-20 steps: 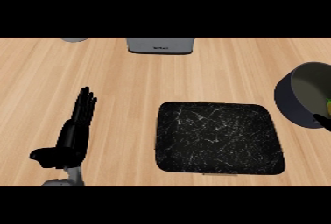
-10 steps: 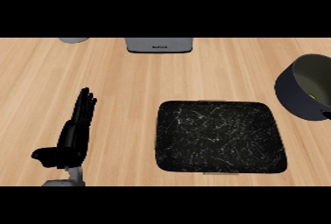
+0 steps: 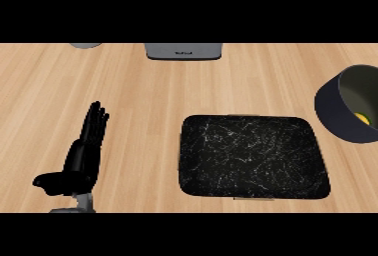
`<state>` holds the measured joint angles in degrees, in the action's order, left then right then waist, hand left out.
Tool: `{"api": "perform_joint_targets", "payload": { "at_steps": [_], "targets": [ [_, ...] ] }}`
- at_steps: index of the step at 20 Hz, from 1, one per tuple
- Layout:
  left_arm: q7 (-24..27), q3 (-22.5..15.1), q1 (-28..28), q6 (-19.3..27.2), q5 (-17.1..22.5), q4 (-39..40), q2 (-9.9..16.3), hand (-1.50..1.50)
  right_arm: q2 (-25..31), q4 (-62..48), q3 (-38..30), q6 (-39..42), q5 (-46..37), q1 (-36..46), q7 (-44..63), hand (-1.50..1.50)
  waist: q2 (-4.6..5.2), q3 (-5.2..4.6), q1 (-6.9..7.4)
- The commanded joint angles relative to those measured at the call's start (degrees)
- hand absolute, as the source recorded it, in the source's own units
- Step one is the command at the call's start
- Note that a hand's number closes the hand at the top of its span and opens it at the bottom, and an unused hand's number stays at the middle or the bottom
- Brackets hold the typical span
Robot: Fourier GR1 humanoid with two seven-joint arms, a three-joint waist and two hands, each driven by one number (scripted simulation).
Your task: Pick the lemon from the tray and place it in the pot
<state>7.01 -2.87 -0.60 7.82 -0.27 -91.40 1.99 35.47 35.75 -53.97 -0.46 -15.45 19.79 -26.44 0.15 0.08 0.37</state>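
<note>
The dark speckled tray (image 3: 255,156) lies on the wooden counter right of centre, with nothing on it. At the right edge stands the dark pot (image 3: 348,105), cut off by the view's border. A small yellow patch, the lemon (image 3: 360,118), shows inside it near the inner wall. My left hand (image 3: 80,161) rests open at the lower left, fingers straight and pointing up the view, well left of the tray. My right hand does not show.
A grey appliance (image 3: 184,50) sits at the far edge of the counter, centre. A small grey object (image 3: 86,45) peeks in at the far left. Bare wood lies between my left hand and the tray.
My right hand showed as a dark tip over the pot one second ago and has since left the view. The lemon now lies lower inside the pot. My left hand has not moved.
</note>
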Motion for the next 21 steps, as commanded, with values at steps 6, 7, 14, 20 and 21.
{"api": "perform_joint_targets", "payload": {
  "at_steps": [6, 7, 14, 20, 21],
  "targets": [
    [1.5, 2.5, 1.0, -1.8, 1.4, 2.4, 1.5, 0.0, 12.6, -16.2, -2.4, 6.5, 5.1, -1.4, -11.6, -1.5, 0.21, 0.09, 0.27],
    [3.2, -0.2, -1.7, -1.1, 0.1, 1.6, -0.5, 0.0, 13.0, -17.6, -3.4, 7.6, 5.5, -4.0, -14.3, -1.5, 0.24, 0.15, 0.31],
    [0.1, 0.4, 0.3, -0.6, 0.5, 1.0, 0.0, 0.0, 17.2, -22.1, -4.7, 7.6, 8.9, -4.8, -15.2, -1.5, 0.16, 0.17, 0.19],
    [-1.1, 1.1, 1.8, -0.7, 1.1, -0.1, 0.9, 0.0, 21.0, -24.6, -7.6, 8.4, 12.5, -6.0, -12.6, -1.5, 0.18, 0.23, 0.17],
    [3.8, -0.1, 1.5, 0.7, -0.7, 4.5, -1.4, 0.0, 20.9, -24.2, -7.4, 8.0, 12.6, -7.4, -14.4, -1.5, 0.21, 0.19, -0.12]
  ]
}}
